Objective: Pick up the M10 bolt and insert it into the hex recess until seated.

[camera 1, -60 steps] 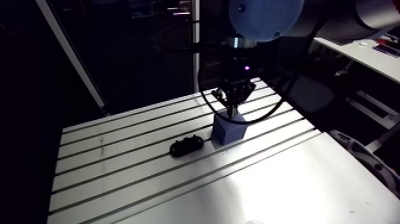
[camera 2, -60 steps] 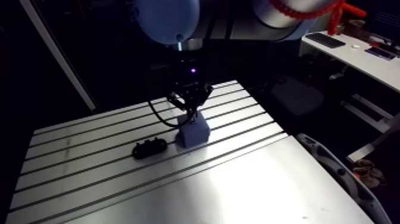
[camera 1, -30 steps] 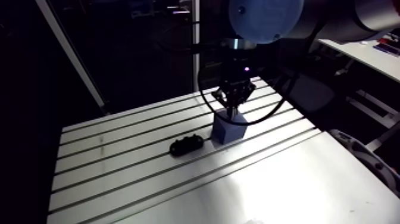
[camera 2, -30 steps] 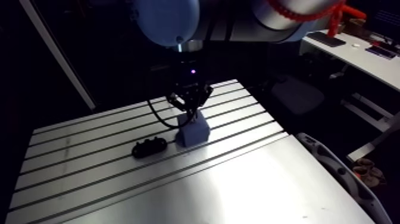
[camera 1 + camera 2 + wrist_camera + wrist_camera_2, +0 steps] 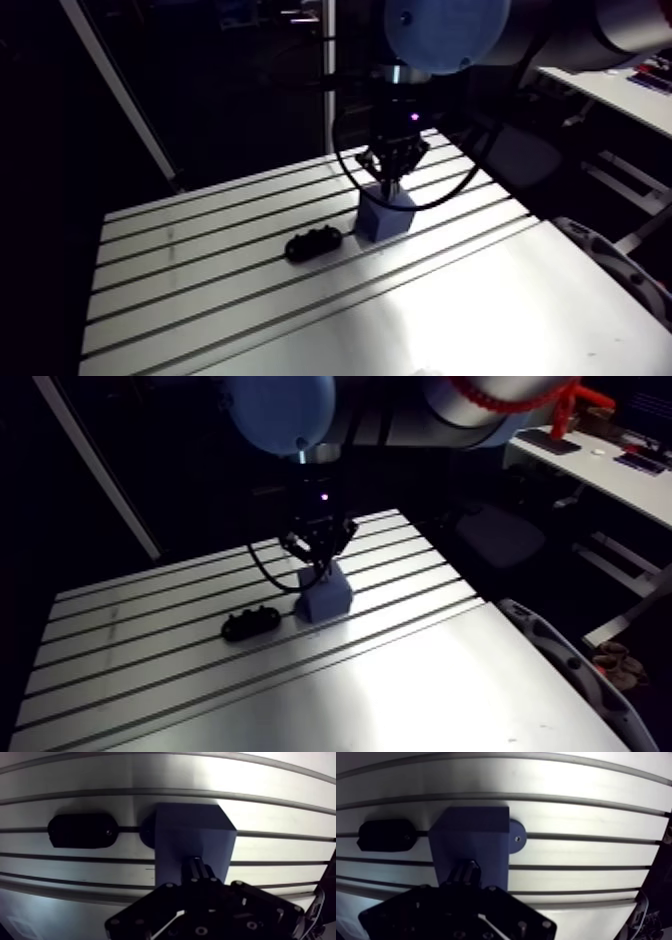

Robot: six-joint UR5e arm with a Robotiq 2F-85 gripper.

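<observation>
Claw (image 5: pixel 197 868) sits right over the blue block (image 5: pixel 192 834); can't tell if it's pinching anything. I see no bolt, and the recess is hidden under the claw. Risk imo: working blind, a slight offset or tilt jams the bolt on the hex edge, or shoves the block twd the black lump (image 5: pixel 82 830).

Arm (image 5: pixel 560 30): enters the arm view at 1 o'clock, its light-blue joint cap (image 5: pixel 445 25) foremost.
Wrist (image 5: pixel 400 100): hangs vertically beneath the cap, with a small violet light lit.
Gripper (image 5: pixel 198 863): points straight down, toward 6 o'clock.
Fingers (image 5: pixel 467 871): drawn together, with no gap showing in the wrist view.
</observation>
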